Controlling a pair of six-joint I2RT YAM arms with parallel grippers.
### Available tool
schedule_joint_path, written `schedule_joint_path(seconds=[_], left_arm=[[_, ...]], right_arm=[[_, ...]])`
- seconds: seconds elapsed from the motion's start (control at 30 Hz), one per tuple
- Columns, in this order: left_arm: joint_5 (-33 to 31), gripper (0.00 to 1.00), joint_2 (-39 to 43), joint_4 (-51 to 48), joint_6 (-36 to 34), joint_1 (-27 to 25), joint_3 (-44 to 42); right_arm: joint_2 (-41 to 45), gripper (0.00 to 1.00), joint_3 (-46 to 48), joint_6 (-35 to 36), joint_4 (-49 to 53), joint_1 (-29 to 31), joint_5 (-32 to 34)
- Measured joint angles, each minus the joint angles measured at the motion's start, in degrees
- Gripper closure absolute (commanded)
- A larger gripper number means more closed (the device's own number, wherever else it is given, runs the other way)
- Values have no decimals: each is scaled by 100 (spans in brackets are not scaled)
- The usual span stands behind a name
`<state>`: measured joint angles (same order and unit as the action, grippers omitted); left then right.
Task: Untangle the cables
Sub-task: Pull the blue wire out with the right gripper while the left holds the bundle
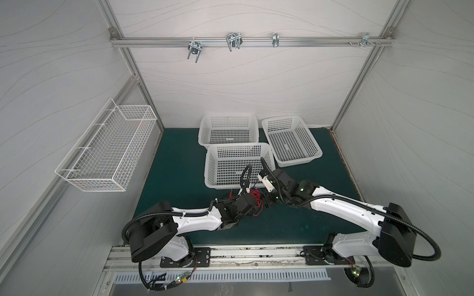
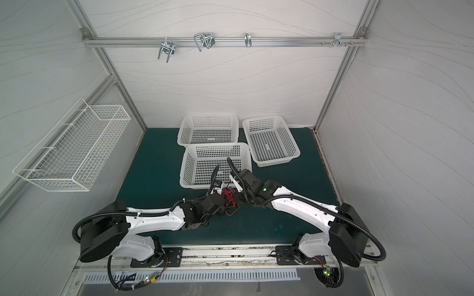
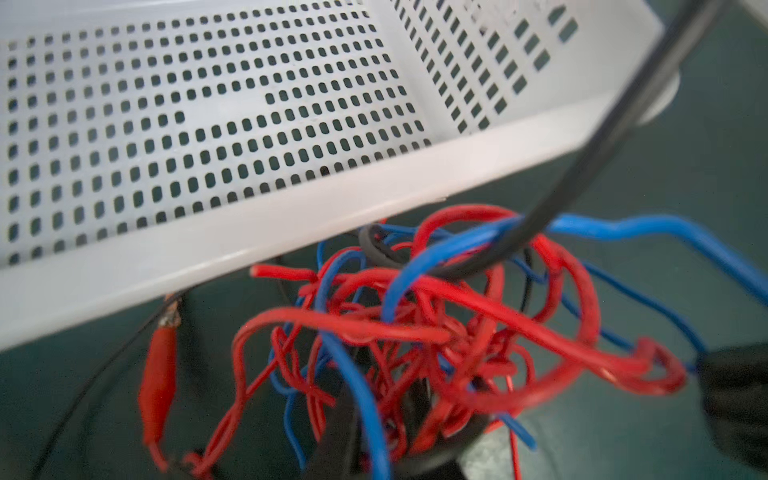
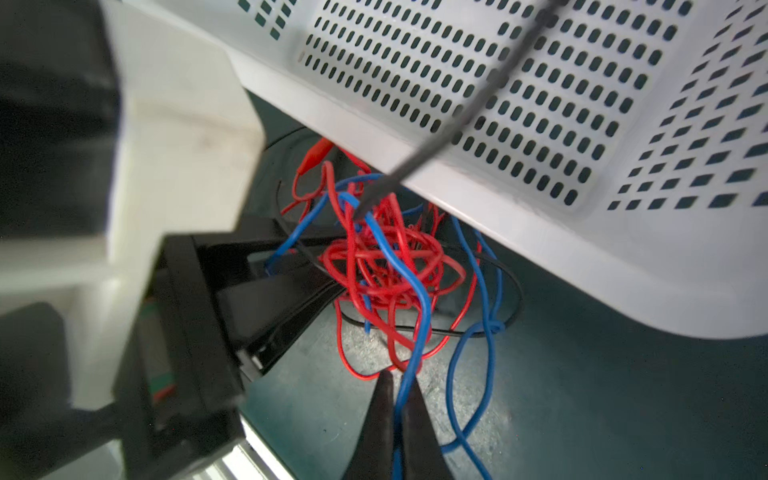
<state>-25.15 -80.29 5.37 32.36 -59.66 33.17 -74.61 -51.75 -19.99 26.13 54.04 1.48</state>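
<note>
Cables: a knot of thin red, blue and black cables sits low on the green tabletop; it lies at 6 o'clock of the nearest white basket, right against that basket's near rim; loose red loops trail off toward 6 o'clock.

Left gripper: reaches in from 8 o'clock; its fingers are closed tight into the side of the knot, with strands running between them; which strands is too blurred to tell; this looks like an anchoring hold that keeps the knot in place.

Right gripper: reaches in from 4 o'clock; its fingers are pinched narrow on one blue cable that climbs into the knot; probably held so that a pull back toward 4 o'clock draws it free.

In the way: the basket rim stands over the knot at 12 o'clock, so there is little room on that side; the blue cable threads through red loops, which could tighten under a pull; a red clip lies beside the rim and might snag; a dark line rises from the knot, cable or arm hose I cannot tell; the two wrists are near each other.

Around: a rear basket at 12 o'clock and a third basket at 1 o'clock, both empty; a wire basket on the wall at 9 o'clock; metal hooks on a rail high at 12 o'clock; all are well apart from the knot.
</note>
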Motion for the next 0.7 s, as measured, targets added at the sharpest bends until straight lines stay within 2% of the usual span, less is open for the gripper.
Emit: schedule_joint_path(seconds=[0.2, 0.47, 0.7], left_arm=[[-116, 100, 4, -20, 98, -9, 118], [-385, 100, 59, -597, 413, 0, 98], [-514, 100, 192, -748, 691, -4, 68]], right_arm=[[391, 100, -310, -15, 667, -223, 568], [1425, 100, -385, -157, 1504, -1325, 1438], [2162, 100, -385, -166, 2118, -2216, 1805]])
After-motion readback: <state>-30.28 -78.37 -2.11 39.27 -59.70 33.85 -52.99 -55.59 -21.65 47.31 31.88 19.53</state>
